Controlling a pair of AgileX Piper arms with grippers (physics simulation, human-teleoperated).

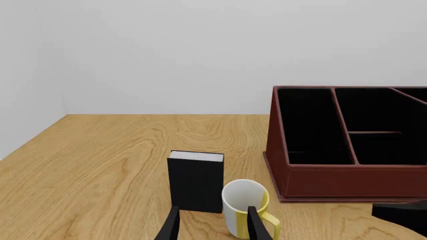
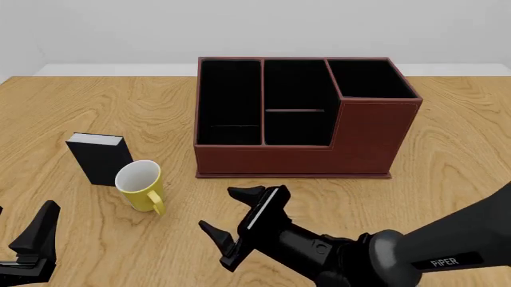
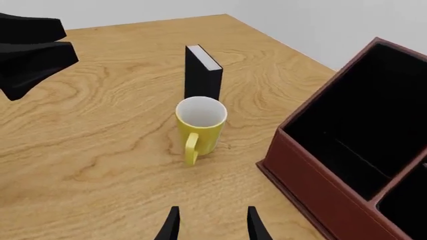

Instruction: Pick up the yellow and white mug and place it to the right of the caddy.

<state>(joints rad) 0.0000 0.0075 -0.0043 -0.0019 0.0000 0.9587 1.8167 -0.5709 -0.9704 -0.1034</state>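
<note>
So the black two-fingered right gripper (image 2: 239, 228) sits low in the middle of the front view, fingers spread wide with nothing between them, aimed toward the mug but well short of it. The left gripper (image 2: 32, 242) is down in the bottom left corner, also holding nothing; its fingers look parted in the left wrist view, with the mug just past the tips.

The small round yellow mug with the white inside (image 2: 141, 185) stands upright in the left middle of the front view, loop handle pointing toward the camera side. Directly behind it, almost touching, is a small upright black box (image 2: 98, 158).

My worry: come in too fast or off-centre and the fingers nudge the mug into that box, or clip the handle and tip it. Both arms crowding one mug could also collide.

Further back, centre frame, is the big reddish-brown leather-look caddy (image 2: 295, 161), with open wooden table (image 2: 455, 173) to its right.
</note>
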